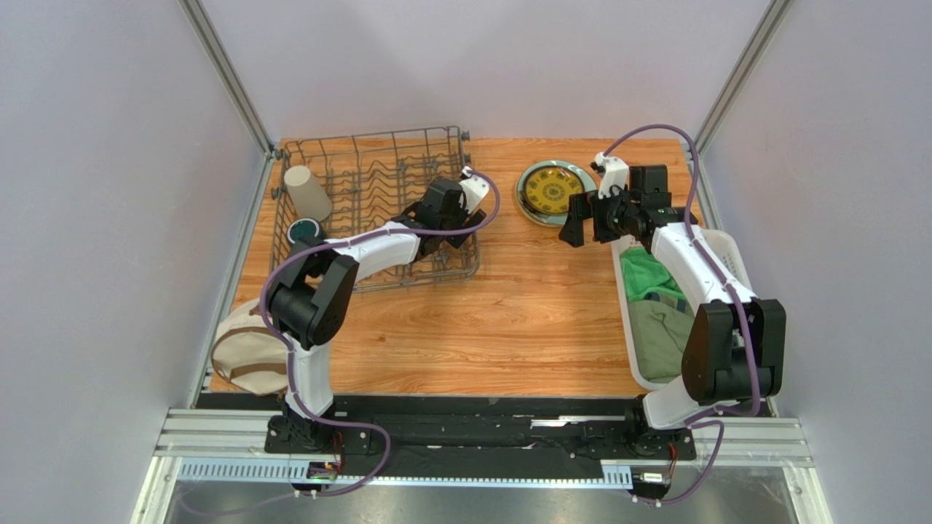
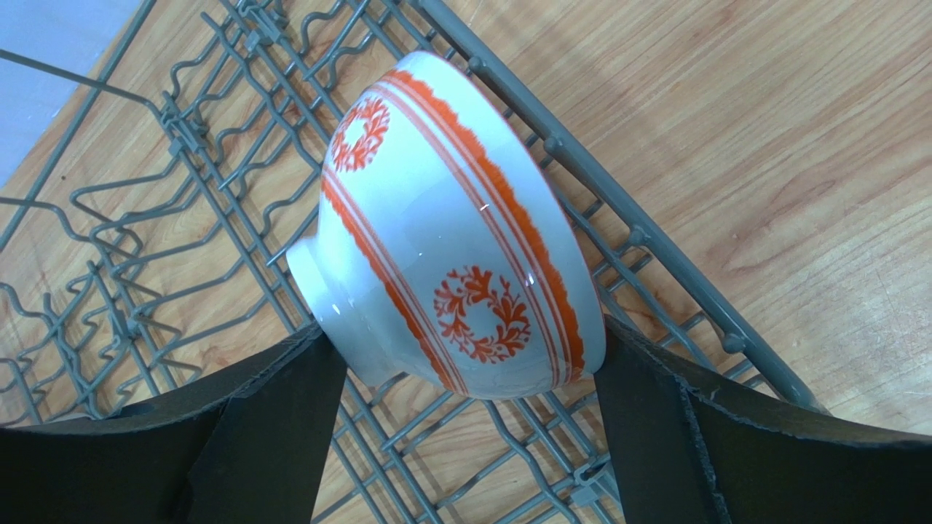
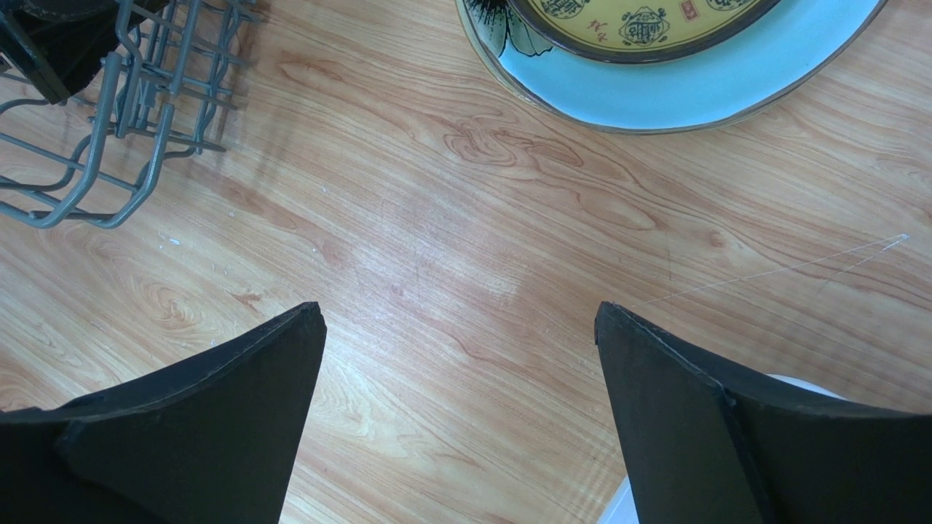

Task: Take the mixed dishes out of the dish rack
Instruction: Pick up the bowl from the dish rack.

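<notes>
The left gripper (image 2: 462, 336) is down inside the rack (image 2: 638, 233), at its right end. The red-and-white bowl (image 2: 449, 229) lies there on its side on the wires, close to the rack's low side. The jaws stand wide, one at the foot of the bowl and one at its rim. They seem to touch it, but I cannot tell if they press it already. The beige cup (image 1: 309, 194) and the dark green mug (image 1: 303, 231) are at the left end of the rack. The right gripper (image 3: 459, 317) hangs over the bare table (image 1: 525, 317) with its jaws wide apart and nothing between them. Just beyond it, the yellow plate (image 3: 635, 16) lies on the pale green plate (image 3: 700, 93), both flat on the table, well apart from the rack.
</notes>
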